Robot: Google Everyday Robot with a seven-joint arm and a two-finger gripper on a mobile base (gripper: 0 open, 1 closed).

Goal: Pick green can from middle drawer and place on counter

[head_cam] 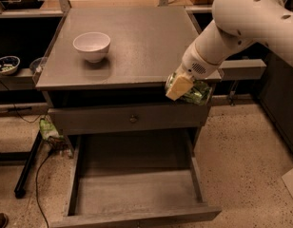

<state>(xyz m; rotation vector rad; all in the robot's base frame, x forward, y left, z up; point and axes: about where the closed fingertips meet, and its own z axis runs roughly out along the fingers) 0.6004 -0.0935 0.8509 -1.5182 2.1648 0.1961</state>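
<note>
Where the desk ends at its near right corner, the gripper hangs just off the front edge — jaws clamped on the green can. The can is held in the air, clear of the desk top and well above the drawer floor. It looks tipped, long axis nearer level than upright, running roughly left-right; which end is the top, cannot tell. Middle drawer stands pulled out below. White bowl sits on the desk, far left — well apart from the can.
</note>
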